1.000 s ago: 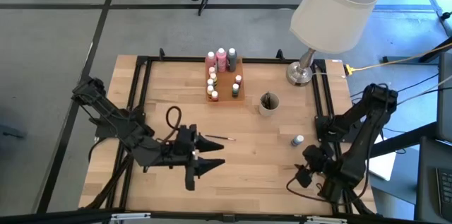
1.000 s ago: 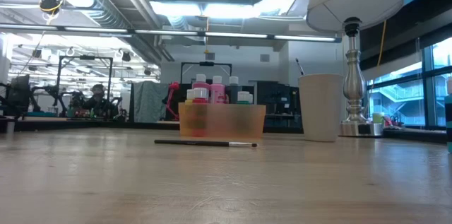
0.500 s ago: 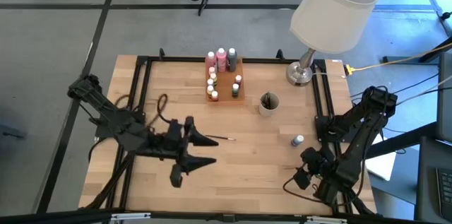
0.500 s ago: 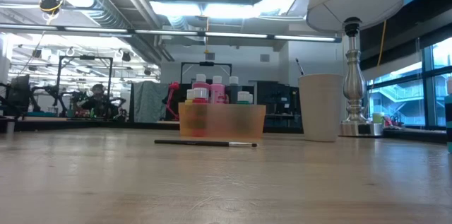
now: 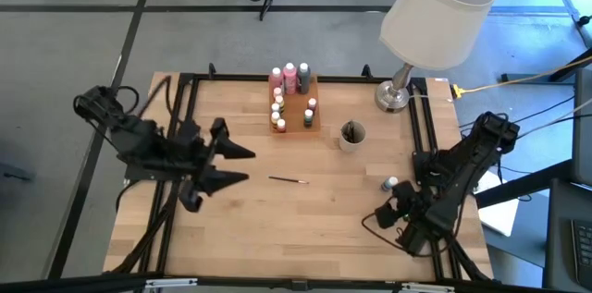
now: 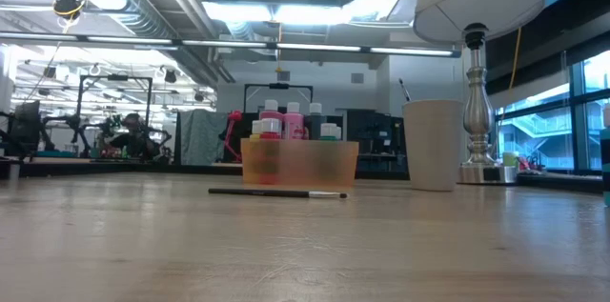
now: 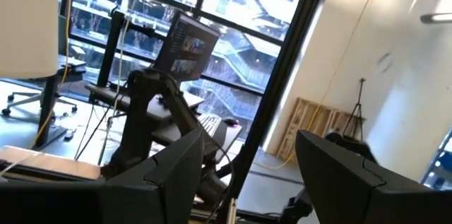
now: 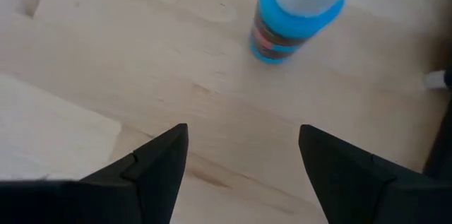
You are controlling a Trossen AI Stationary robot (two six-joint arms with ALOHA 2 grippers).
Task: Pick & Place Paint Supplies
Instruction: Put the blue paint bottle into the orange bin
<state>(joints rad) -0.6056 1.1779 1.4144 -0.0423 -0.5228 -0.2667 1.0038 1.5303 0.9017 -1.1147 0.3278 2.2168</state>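
A thin dark paintbrush [image 5: 289,180] [image 6: 276,192] lies flat on the wood near the table's middle. A blue paint bottle with a white cap [image 5: 391,184] [image 8: 293,19] stands upright toward the table's right. Several small bottles stand in the orange tray [image 5: 294,103] [image 6: 300,161] at the far middle. My left gripper [image 5: 248,164] [image 7: 247,171] is open, in the air left of the brush, and its wrist view looks out over the room. My right gripper [image 5: 400,205] [image 8: 244,153] is open, low over the table just near of the blue bottle.
A pale cup [image 5: 351,134] [image 6: 434,145] holding dark brushes stands right of the tray. A lamp [image 5: 396,95] [image 6: 481,164] with a big white shade occupies the far right corner. A black frame [image 5: 185,108] runs along the table's edges. Bare wood lies around the brush.
My left gripper has drawn back from the near middle of the table toward the left and far side, still open, rising and tipping up. The paintbrush that lay at its fingertips has stayed where it was and now lies in the open.
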